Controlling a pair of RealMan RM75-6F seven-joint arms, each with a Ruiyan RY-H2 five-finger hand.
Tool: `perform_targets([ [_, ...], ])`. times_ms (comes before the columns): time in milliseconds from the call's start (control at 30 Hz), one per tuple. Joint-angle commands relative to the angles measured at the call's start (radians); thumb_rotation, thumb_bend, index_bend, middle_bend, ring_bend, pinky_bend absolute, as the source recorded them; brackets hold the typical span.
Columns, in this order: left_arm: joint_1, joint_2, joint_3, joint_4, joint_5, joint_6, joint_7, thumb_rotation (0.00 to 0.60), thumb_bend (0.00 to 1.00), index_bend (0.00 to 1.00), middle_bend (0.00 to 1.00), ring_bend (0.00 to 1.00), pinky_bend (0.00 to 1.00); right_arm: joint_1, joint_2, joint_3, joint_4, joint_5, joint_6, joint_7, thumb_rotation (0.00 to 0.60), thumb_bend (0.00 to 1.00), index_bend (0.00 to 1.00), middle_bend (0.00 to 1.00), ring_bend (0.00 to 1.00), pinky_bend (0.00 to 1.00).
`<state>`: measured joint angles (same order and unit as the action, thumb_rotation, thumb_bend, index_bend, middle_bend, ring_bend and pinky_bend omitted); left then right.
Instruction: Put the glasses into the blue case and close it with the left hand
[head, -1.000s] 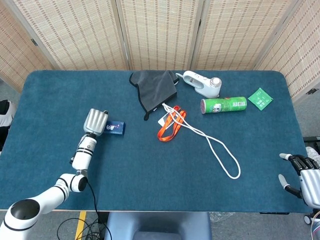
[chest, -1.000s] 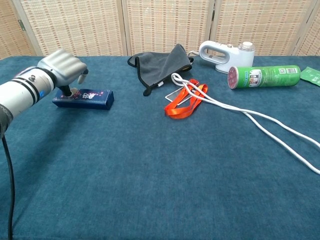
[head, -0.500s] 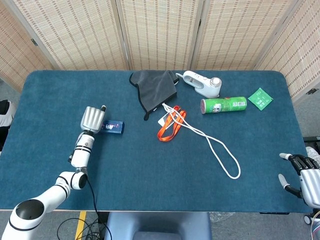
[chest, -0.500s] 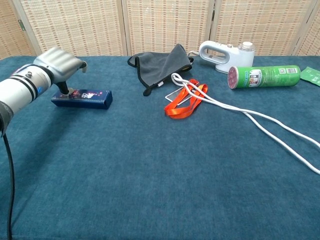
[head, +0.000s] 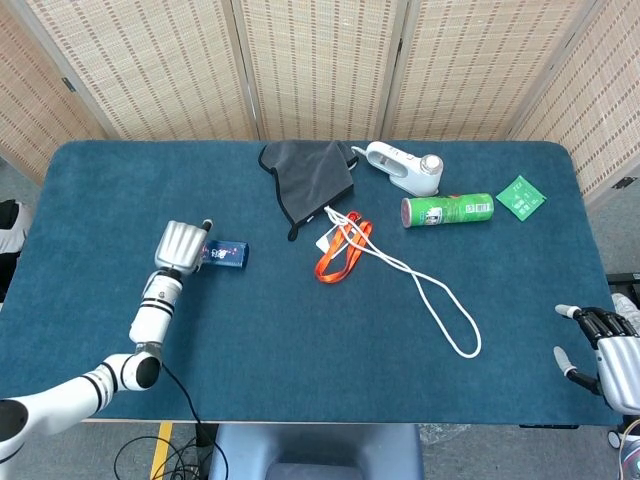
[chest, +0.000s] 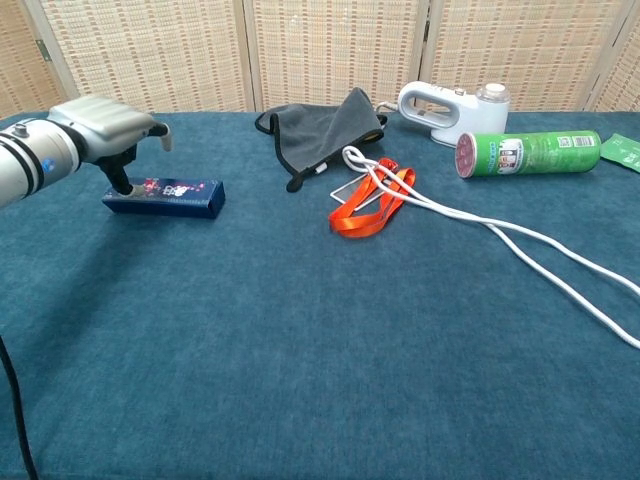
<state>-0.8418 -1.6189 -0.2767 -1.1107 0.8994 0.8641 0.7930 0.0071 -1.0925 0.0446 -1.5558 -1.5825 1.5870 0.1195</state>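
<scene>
The blue case (head: 226, 255) lies closed on the table's left side, also seen as the long blue case (chest: 168, 197) in the chest view. No glasses show in either view. My left hand (head: 179, 246) hovers palm down over the case's left end. Its fingers (chest: 121, 180) bend downward and one dark tip touches that end of the case. The left hand (chest: 100, 123) holds nothing and its thumb sticks out to the side. My right hand (head: 603, 345) rests off the table's near right corner, fingers apart and empty.
A grey cloth pouch (head: 310, 175) lies at the back centre, with an orange strap (head: 340, 250) and a white cord (head: 430, 300) in front of it. A white handheld device (head: 405, 168), a green can (head: 447, 210) and a green packet (head: 521, 196) sit at the back right.
My left hand has moved only slightly, still over the left end of the case, and opened a little. The case slid slightly left. The right hand barely moved.
</scene>
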Motion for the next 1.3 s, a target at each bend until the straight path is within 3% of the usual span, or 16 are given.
perform_targets([
  [33, 0.006, 0.082, 0.013, -0.121, -0.137, -0.056, 0.063, 0.6, 0.32, 0.24, 0.93, 0.84, 1.0, 0.0, 0.0, 0.0, 0.0, 0.0, 0.0, 0.0, 0.6, 0.33, 0.26, 0.34, 0.29, 0.26],
  [200, -0.02, 0.05, 0.043, -0.089, -0.184, -0.061, 0.071, 0.6, 0.32, 0.21, 0.93, 0.84, 1.0, -0.002, 0.0, -0.001, 0.001, 0.002, 0.002, 0.002, 0.6, 0.33, 0.26, 0.34, 0.29, 0.26],
  [333, -0.037, -0.003, 0.062, 0.0, -0.166, -0.048, 0.047, 0.6, 0.32, 0.18, 0.93, 0.84, 1.0, -0.004, 0.001, -0.001, 0.002, 0.006, 0.001, 0.003, 0.6, 0.33, 0.26, 0.34, 0.29, 0.26],
  [667, -0.058, -0.084, 0.057, 0.16, -0.169, -0.076, -0.037, 0.6, 0.32, 0.18, 0.93, 0.84, 1.0, 0.0, 0.0, 0.002, 0.003, 0.014, -0.01, 0.0, 0.6, 0.33, 0.26, 0.34, 0.29, 0.26],
  [767, -0.058, -0.101, 0.05, 0.189, -0.156, -0.082, -0.082, 0.6, 0.32, 0.27, 0.93, 0.84, 1.0, 0.001, -0.001, 0.002, 0.003, 0.015, -0.012, -0.001, 0.6, 0.33, 0.26, 0.34, 0.29, 0.26],
  [933, -0.051, -0.121, 0.047, 0.221, -0.093, -0.059, -0.167, 0.6, 0.32, 0.52, 0.93, 0.85, 1.0, 0.003, -0.002, 0.003, 0.003, 0.018, -0.016, -0.002, 0.6, 0.33, 0.26, 0.34, 0.29, 0.26],
  [1067, -0.046, -0.124, 0.052, 0.228, -0.06, -0.054, -0.201, 0.6, 0.32, 0.58, 0.93, 0.85, 1.0, 0.005, -0.003, 0.003, 0.002, 0.017, -0.019, -0.005, 0.6, 0.33, 0.26, 0.34, 0.29, 0.26],
  [1167, -0.042, -0.114, 0.055, 0.214, -0.06, -0.064, -0.203, 0.6, 0.32, 0.52, 0.93, 0.85, 1.0, 0.006, -0.003, 0.003, 0.001, 0.017, -0.019, -0.006, 0.6, 0.33, 0.26, 0.34, 0.29, 0.26],
  [1300, -0.035, -0.077, 0.051, 0.148, -0.098, -0.078, -0.18, 0.6, 0.32, 0.19, 0.9, 0.83, 1.0, 0.007, -0.001, 0.005, -0.001, 0.017, -0.019, -0.008, 0.6, 0.33, 0.26, 0.34, 0.29, 0.26],
])
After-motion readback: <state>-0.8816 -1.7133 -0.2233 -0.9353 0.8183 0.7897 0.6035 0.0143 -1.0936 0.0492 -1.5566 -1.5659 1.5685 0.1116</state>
